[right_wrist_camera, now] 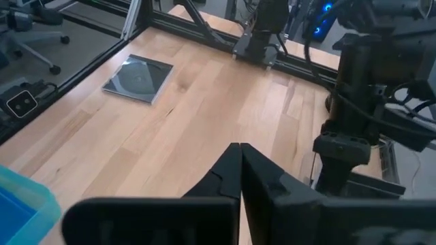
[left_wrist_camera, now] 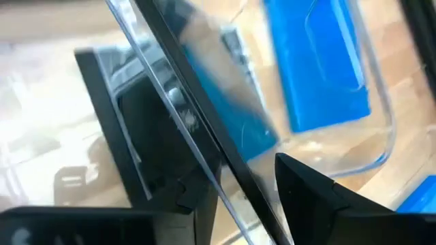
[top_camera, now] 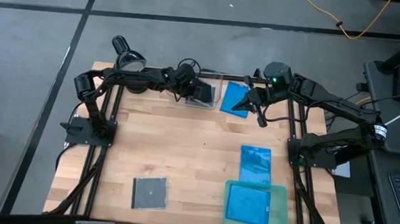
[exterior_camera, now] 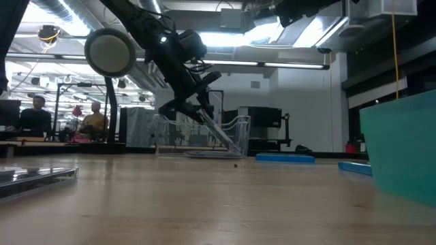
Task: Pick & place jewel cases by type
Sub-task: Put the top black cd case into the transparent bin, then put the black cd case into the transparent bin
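Left gripper (top_camera: 196,92): over the clear bin (top_camera: 218,76) at the table's far edge, fingers parted around a dark square case (top_camera: 203,93) that stands tilted inside the bin. Left wrist view shows the case's thin edge running between the two fingers (left_wrist_camera: 320,197), loosely straddled; whether the pads press it I cannot tell. Low view shows the case (exterior_camera: 221,133) leaning at a slant against the bin wall (exterior_camera: 238,133), the gripper (exterior_camera: 194,109) just above it.

Right gripper (top_camera: 256,102): just beside the bin, on the right arm's side, fingers pressed together with nothing between them (right_wrist_camera: 240,170); it hangs above the first blue case.

Blue case, first (top_camera: 235,98): flat on the table, touching or nearly touching the bin's side, below the right gripper. Seen through the bin wall in the left wrist view (left_wrist_camera: 320,61).

Blue case, second (top_camera: 256,164): flat on the table, well apart from the bin, toward the near edge, its near end at the rim of the tray (top_camera: 281,217).

Blue case, third (top_camera: 248,204): lying inside the teal tray, far from the bin at the near right corner.

Square case with disc (top_camera: 149,192): flat on the table, well apart from the bin, near the front edge on the left arm's side; also in the right wrist view (right_wrist_camera: 138,77).

Table (top_camera: 176,146): light wood planks.
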Action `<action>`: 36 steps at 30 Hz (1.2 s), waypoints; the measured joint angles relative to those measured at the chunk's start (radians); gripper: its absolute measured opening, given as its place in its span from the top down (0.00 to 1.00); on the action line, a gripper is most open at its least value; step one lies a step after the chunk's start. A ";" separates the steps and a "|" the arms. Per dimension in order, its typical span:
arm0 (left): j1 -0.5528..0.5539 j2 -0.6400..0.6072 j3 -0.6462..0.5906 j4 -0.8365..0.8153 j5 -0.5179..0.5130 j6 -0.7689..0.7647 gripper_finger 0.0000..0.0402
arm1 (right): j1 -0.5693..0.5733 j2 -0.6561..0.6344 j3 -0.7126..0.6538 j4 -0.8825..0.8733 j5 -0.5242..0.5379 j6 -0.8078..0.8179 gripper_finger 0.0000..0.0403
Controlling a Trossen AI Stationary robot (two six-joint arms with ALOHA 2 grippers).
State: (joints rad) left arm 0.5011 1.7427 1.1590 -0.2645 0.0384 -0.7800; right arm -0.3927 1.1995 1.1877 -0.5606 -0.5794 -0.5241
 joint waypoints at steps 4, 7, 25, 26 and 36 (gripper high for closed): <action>0.007 -0.028 0.000 -0.046 -0.003 0.020 0.63 | 0.000 0.000 0.000 0.000 0.000 -0.005 0.95; 0.011 -0.055 0.000 -0.079 -0.021 0.027 0.63 | 0.000 0.000 0.000 0.000 0.000 -0.006 0.95; -0.001 -0.371 0.000 -0.235 -0.097 0.075 0.63 | -0.004 0.000 0.000 -0.006 -0.025 -0.012 0.96; -0.014 -0.391 0.000 -0.235 -0.091 0.075 0.63 | -0.004 0.000 0.000 -0.006 -0.025 -0.012 0.97; -0.317 -0.529 0.000 -0.233 -0.044 0.133 0.77 | -0.005 0.000 0.000 -0.007 0.010 0.020 0.94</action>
State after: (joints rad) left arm 0.1843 1.2133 1.1591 -0.4976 -0.0059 -0.6467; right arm -0.3973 1.1995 1.1877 -0.5674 -0.5690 -0.5039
